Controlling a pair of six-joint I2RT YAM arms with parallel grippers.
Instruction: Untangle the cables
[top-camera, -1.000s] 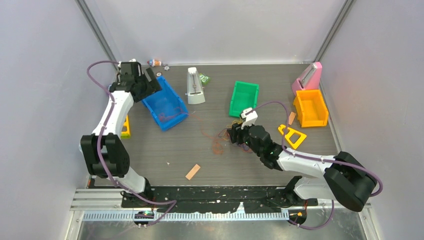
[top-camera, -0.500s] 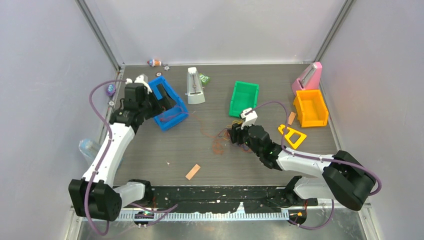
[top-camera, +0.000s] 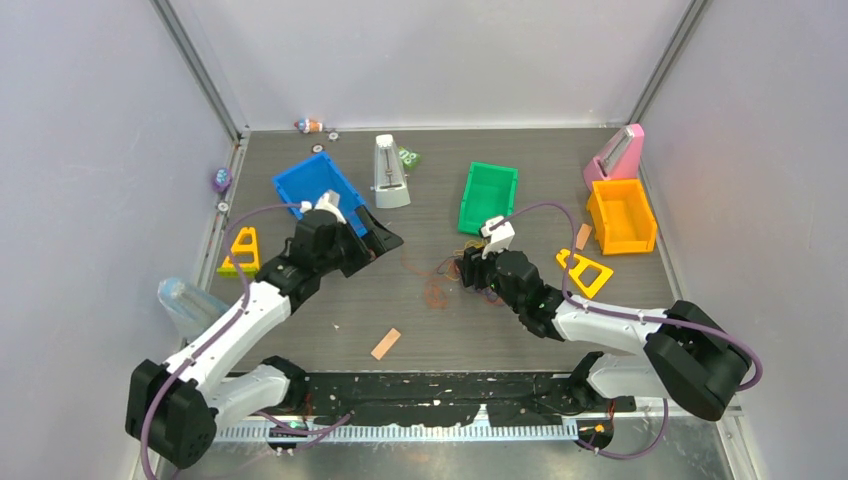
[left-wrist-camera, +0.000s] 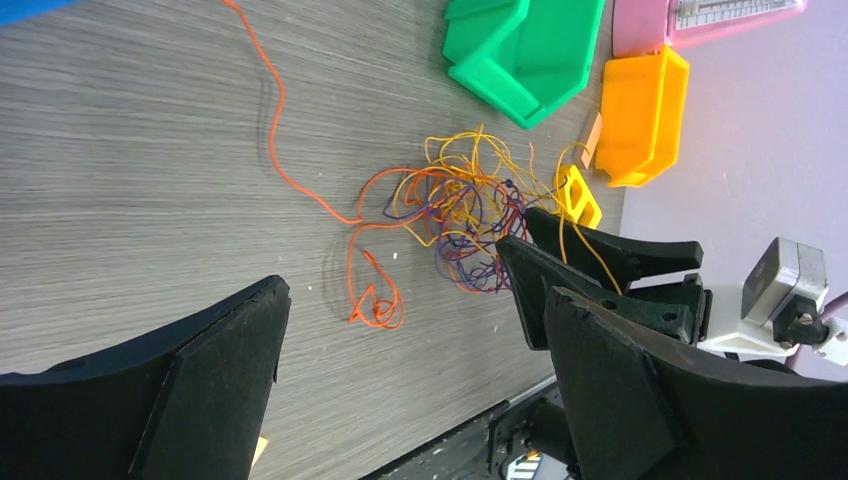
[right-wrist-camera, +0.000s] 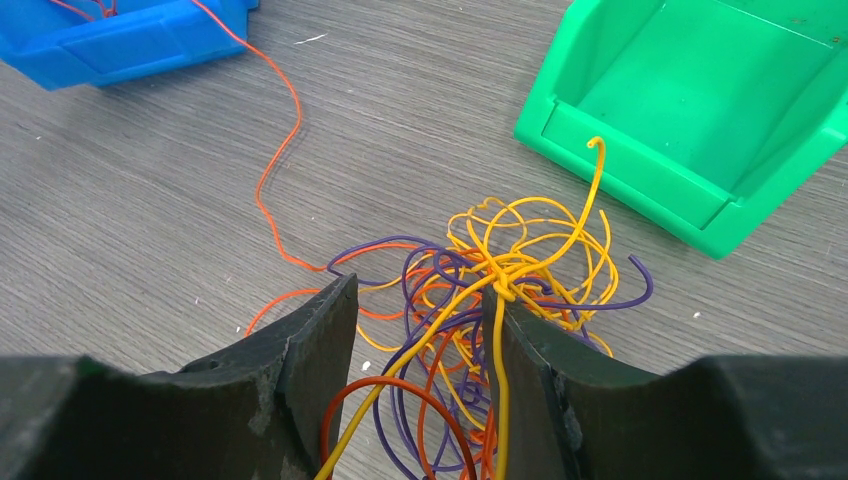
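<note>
1. The cables (right-wrist-camera: 500, 290) lie in one knot of yellow, purple and red-orange strands on the table (top-camera: 330, 300), just in front of the green bin (right-wrist-camera: 700, 110). One long red-orange strand (right-wrist-camera: 280, 140) trails away from the knot towards the blue bin (top-camera: 310, 180).
2. The right gripper (right-wrist-camera: 420, 295) is at the knot with its jaws partly closed. Several strands run up through the gap between them, and look pinched there.
3. The left gripper (left-wrist-camera: 412, 295) hovers short of the knot on the opposite side. Its jaws are spread wide and hold nothing.
4. The step in hand looks like setting up a two-handed pull. To do it well, the left gripper should probably take a single strand rather than a bundle.
5. The yellow strand that rises to a hooked free end already runs between the right jaws. The loose red-orange loop at the near edge of the knot suits the left.
6. Pulling slowly and apart, low over the table, should keep the knot from cinching tighter. These wires are thin enough to slip out of a shallow pinch.
7. Compared with a second ago, the left arm has swung from the far left corner over the blue bin to the middle of the table. It now faces the right gripper.
8. The blue bin sits turned and shifted a little from where it was.
9. The right arm and the knot look unchanged.
</note>
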